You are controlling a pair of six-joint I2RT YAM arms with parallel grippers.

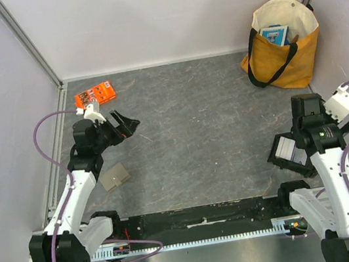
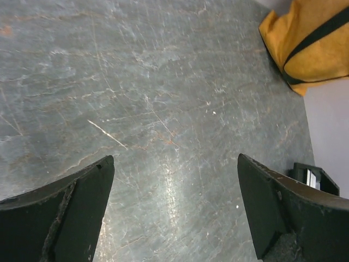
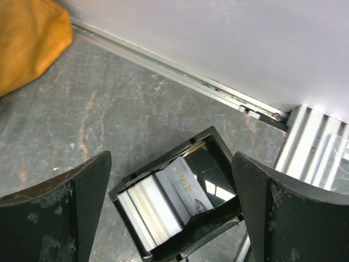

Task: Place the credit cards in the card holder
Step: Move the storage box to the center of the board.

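Observation:
The credit cards (image 3: pixel 155 210) stand as a pale stack inside a black open tray (image 3: pixel 210 136); one leaning card reads "VIP". In the top view the cards (image 1: pixel 285 148) sit at the right. My right gripper (image 3: pixel 172 158) hangs above the tray, open and empty, also shown in the top view (image 1: pixel 290 151). The taupe card holder (image 1: pixel 114 177) lies flat on the table at the left, beside my left forearm. My left gripper (image 1: pixel 126 122) is open and empty, above bare table beyond the holder; its wrist view (image 2: pixel 175 158) shows only table between the fingers.
An orange packet (image 1: pixel 94 94) lies at the far left. A yellow tote bag (image 1: pixel 280 41) stands at the back right, also in the left wrist view (image 2: pixel 311 43). The enclosure wall and metal rail (image 3: pixel 218 90) run close to the right of the tray.

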